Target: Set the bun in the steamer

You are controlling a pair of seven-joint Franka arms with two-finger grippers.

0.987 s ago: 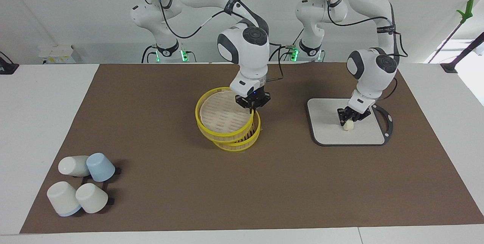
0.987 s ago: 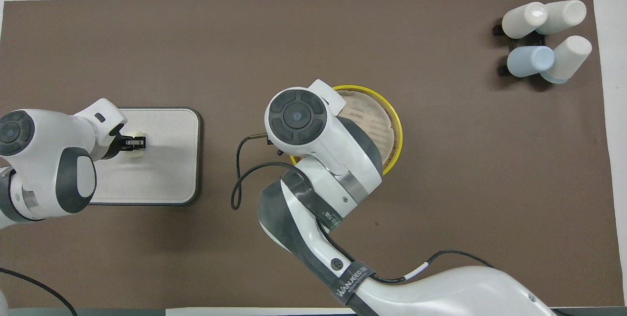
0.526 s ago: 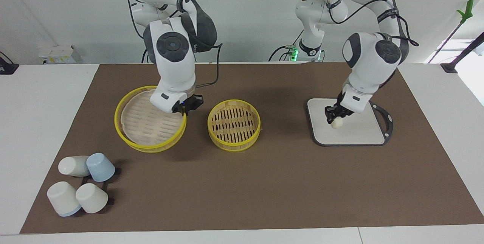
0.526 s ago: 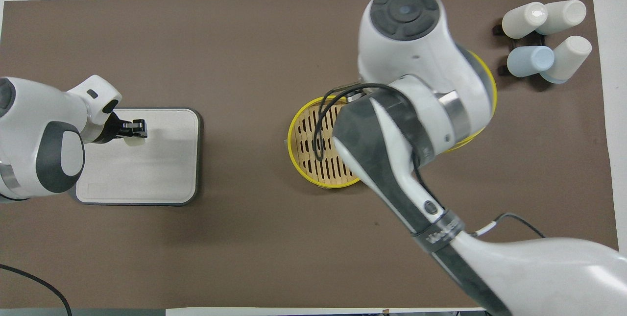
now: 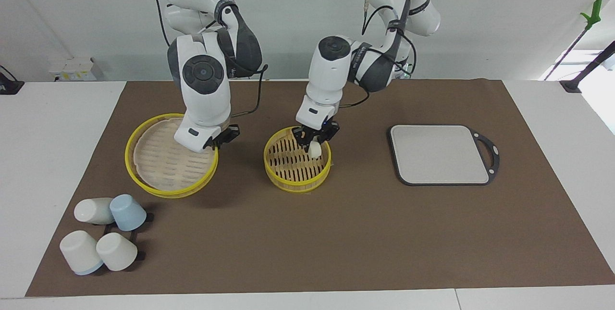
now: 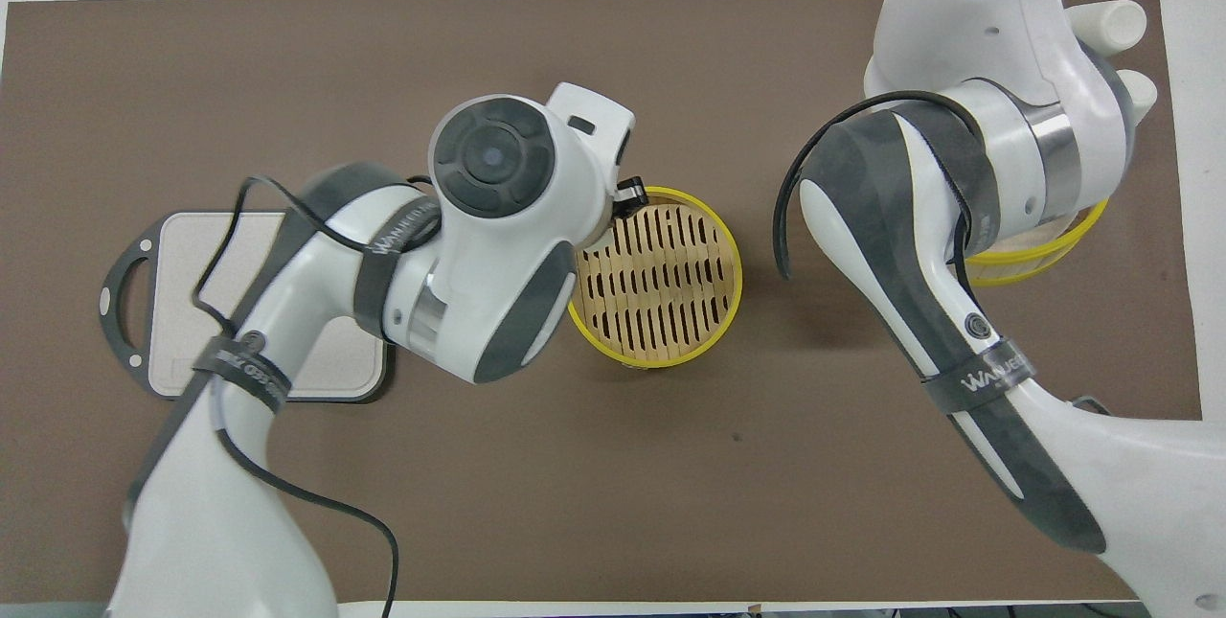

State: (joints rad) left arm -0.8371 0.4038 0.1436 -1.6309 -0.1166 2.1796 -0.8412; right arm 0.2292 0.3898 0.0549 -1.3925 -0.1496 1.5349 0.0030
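Now: left gripper (image 5: 314, 140) lowers bun (image 5: 314, 149) into steamer (image 5: 297, 164).
Jaws pinch the bun, slats just beneath; next, release. Right gripper (image 5: 222, 141) clamps the lid (image 5: 169, 163) rim.

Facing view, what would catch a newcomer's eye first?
The left gripper hangs over the open steamer at mid-table, its jaws shut on the small white bun. Toward the right arm's end, the right gripper grips the rim of the yellow-rimmed lid. The grey board lies toward the left arm's end.
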